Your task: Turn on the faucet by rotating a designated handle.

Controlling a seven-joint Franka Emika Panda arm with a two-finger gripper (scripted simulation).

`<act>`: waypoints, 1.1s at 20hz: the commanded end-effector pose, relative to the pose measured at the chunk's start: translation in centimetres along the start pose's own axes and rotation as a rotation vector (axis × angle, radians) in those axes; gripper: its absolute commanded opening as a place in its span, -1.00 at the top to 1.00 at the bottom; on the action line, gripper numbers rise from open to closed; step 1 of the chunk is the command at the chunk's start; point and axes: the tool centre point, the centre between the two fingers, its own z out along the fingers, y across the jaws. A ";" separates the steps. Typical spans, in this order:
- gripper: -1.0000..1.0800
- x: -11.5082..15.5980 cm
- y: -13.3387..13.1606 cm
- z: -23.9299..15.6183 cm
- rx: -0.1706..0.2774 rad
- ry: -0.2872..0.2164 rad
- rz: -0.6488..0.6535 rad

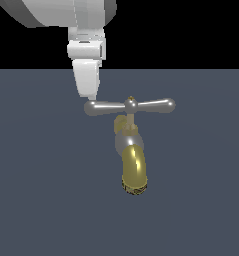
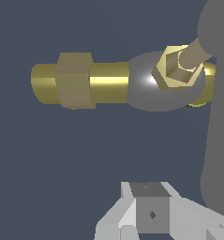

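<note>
The faucet [image 1: 127, 142] has a silver body and a thick brass-yellow spout [image 1: 134, 172] curving down toward the camera. Its handle [image 1: 148, 105] is a slim silver crossbar with bulbous ends and a small gold cap at the hub. My gripper [image 1: 91, 95] comes down from above, fingers together and holding nothing, its tip touching or just behind the crossbar's end on the exterior view's left. In the wrist view the gripper [image 2: 151, 213] appears shut, the handle [image 2: 219, 122] is a blurred grey bar close by, and the faucet body [image 2: 144, 84] shows a brass hex nut.
The faucet stands on a flat dark grey-blue floor [image 1: 41, 200]. The white arm link [image 1: 66, 15] hangs above the handle's end on the exterior view's left. A brass tube with a hex collar [image 2: 76, 79] sticks out of the faucet body in the wrist view.
</note>
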 end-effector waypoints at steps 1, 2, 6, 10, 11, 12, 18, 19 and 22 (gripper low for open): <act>1.00 -0.1 0.6 0.0 0.000 0.000 0.000; 1.00 -0.1 0.9 0.0 0.000 0.000 0.000; 1.00 -0.2 2.1 0.0 0.000 0.000 0.000; 1.00 -0.3 3.4 0.0 0.000 0.000 0.000; 1.00 -0.4 3.7 0.0 0.000 0.000 0.000; 1.00 -0.4 4.0 0.0 0.000 0.000 0.000; 1.00 -0.6 5.8 0.0 0.000 0.000 0.000; 1.00 -0.6 6.1 0.0 0.000 0.000 0.000; 1.00 -0.7 7.0 0.0 0.000 0.000 0.000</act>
